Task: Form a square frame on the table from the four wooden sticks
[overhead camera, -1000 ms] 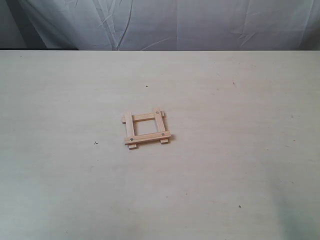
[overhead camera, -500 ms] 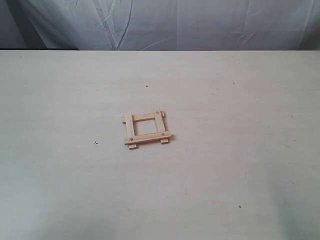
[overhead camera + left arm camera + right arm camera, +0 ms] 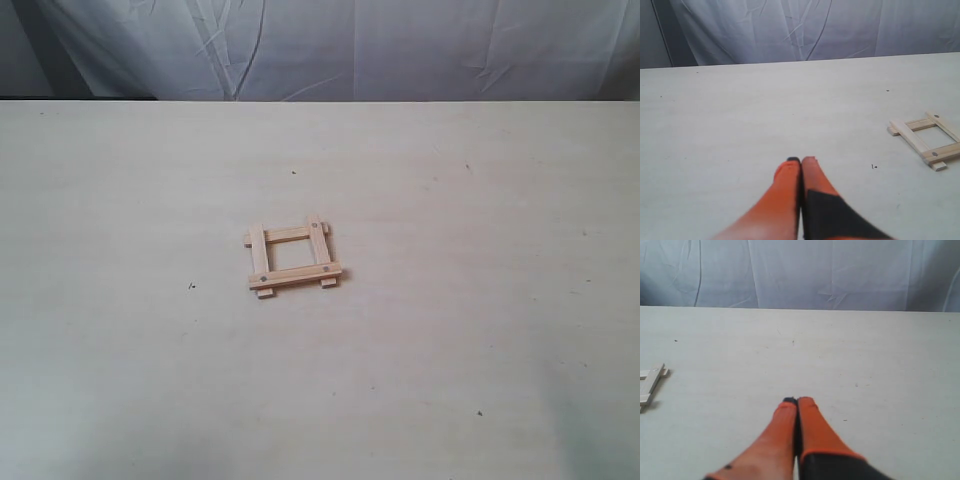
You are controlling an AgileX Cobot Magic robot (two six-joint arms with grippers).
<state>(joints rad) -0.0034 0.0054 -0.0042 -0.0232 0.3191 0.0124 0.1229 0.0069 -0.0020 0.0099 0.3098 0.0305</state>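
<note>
Resting flat on the table (image 3: 480,200), near its middle, the square frame (image 3: 295,275) is seen already laid out. The four wooden sticks (image 3: 258,252) cross at the corners, their ends overhang slightly, and dark dots show at some crossings.

The strips are judged light, thin and stiff. Nothing visible fastens them, so the frame would probably be knocked askew by a slight nudge. If a correction were wanted, a single strip would best be pinched by its long edges at mid-length, away from the crossings, and lifted straight up.

The left gripper (image 3: 800,161) is held well apart from the frame, its orange fingers pressed together on nothing. The right gripper (image 3: 797,401) is likewise closed and empty, well apart from the frame on the other side.
</note>
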